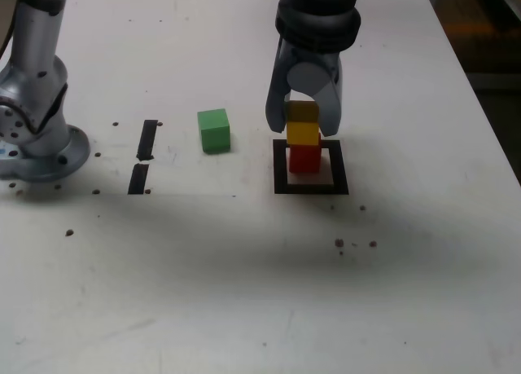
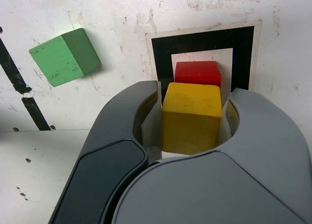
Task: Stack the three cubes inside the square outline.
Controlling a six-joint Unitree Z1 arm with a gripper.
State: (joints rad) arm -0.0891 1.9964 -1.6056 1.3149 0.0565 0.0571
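- I am holding the yellow cube (image 1: 303, 133) in my jaws, and they are pinching it with one side on each face.
- The red cube (image 1: 305, 159) is sitting on the bench (image 1: 203, 292), inside the black square outline (image 1: 340, 167).
- In the exterior view, the red cube is showing at six o'clock from the yellow one, just under it. That is what my next move is turning on: I am needing yellow right over red.
- In the wrist view, the yellow cube is hiding part of the red one, and a bit of red is peeking out past it. I am not able to tell if the two are touching or if a small gap is staying between them.
- I am guessing that I am at the bit where yellow is going on top of red. If yellow is hanging too far over one side, it could be tipping when I let go, so I am wanting to line it up first.
- The green cube (image 1: 215, 131) is waiting on the bench, outside the outline, at nine o'clock from my jaws in the exterior view. It is sitting turned a little, so I am thinking the jaws will be needing a twist for it.
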